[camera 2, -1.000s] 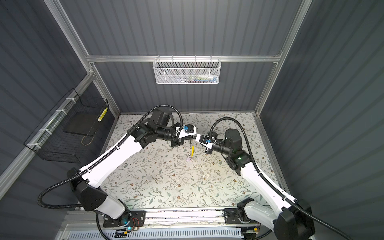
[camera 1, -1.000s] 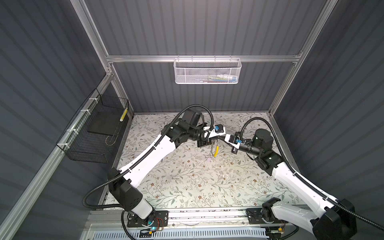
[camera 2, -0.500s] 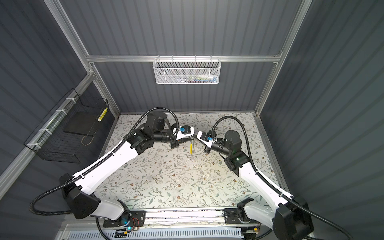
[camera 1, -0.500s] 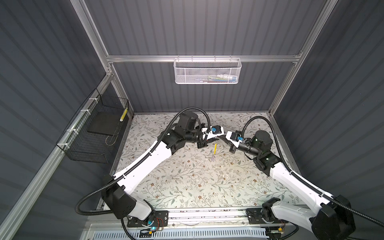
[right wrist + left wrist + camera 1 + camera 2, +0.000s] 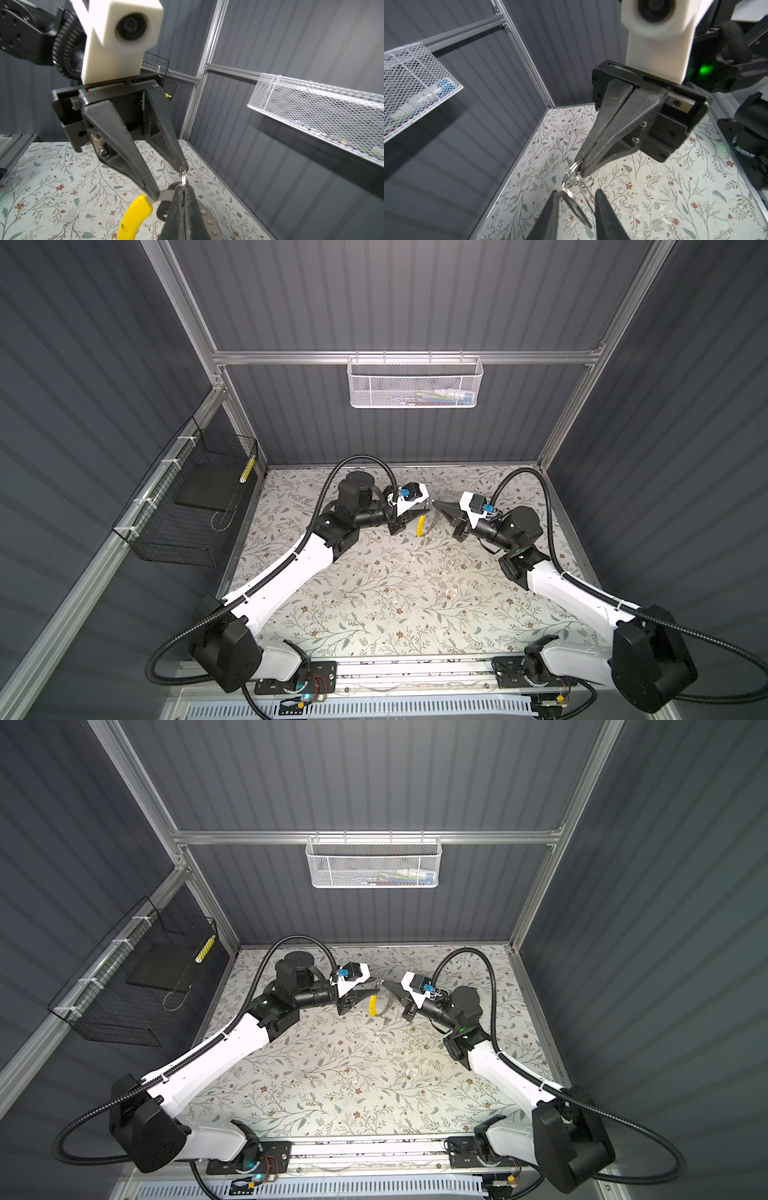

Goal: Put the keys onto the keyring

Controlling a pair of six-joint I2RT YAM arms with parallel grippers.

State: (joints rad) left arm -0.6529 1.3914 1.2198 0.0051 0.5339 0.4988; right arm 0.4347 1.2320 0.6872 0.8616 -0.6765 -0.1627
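The floral table (image 5: 374, 614) is carrying both arms, which are facing each other tip to tip in the air above its rear centre. A white mesh basket (image 5: 415, 383) is hanging on the back wall and a black wire basket (image 5: 195, 506) on the side wall. The left gripper (image 5: 169, 181) is holding its fingers spread, one tip touching the metal strip beside the yellow tag (image 5: 133, 218), the other touching a small wire ring (image 5: 184, 175). The right gripper (image 5: 581, 169) is pressing its fingers together, pinching the keyring (image 5: 208, 221) at its wire loops, so the hoop is hanging clear of the table between the two grippers. A thin piece of metal is dangling from those loops between the left fingertips.
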